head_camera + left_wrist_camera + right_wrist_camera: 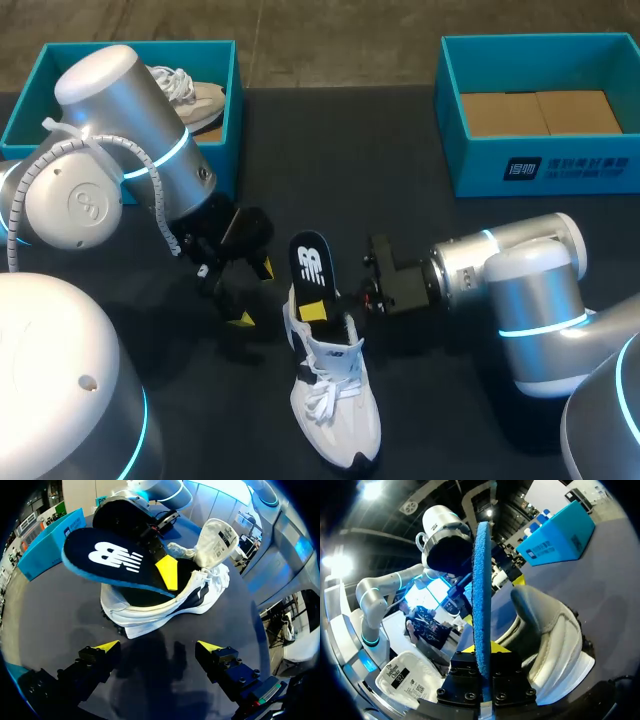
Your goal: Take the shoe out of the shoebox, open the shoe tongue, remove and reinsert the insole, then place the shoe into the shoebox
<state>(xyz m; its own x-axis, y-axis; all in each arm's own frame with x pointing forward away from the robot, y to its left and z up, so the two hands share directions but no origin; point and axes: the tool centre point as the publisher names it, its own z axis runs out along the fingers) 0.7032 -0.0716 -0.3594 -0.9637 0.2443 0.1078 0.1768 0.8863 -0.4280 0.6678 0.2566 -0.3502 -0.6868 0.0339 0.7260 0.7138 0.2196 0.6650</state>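
Observation:
A white shoe [333, 400] stands on the dark table, toe toward the front edge, its tongue [216, 539] folded open. The dark insole [310, 268] with a blue underside rises out of the heel opening. My right gripper [318, 310] is shut on the insole's lower part; in the right wrist view the insole [481, 580] shows edge-on, pinched in that gripper [483, 654]. My left gripper [250, 295] hangs open just left of the shoe, holding nothing. From the left wrist view the shoe [165, 611] and insole [112, 560] lie ahead of its spread gripper [159, 647].
A teal shoebox [228, 120] at the back left holds another pale shoe [190, 95]. A second teal shoebox [545, 165] at the back right has a cardboard bottom. Bare dark table lies in front of the left gripper and between the boxes.

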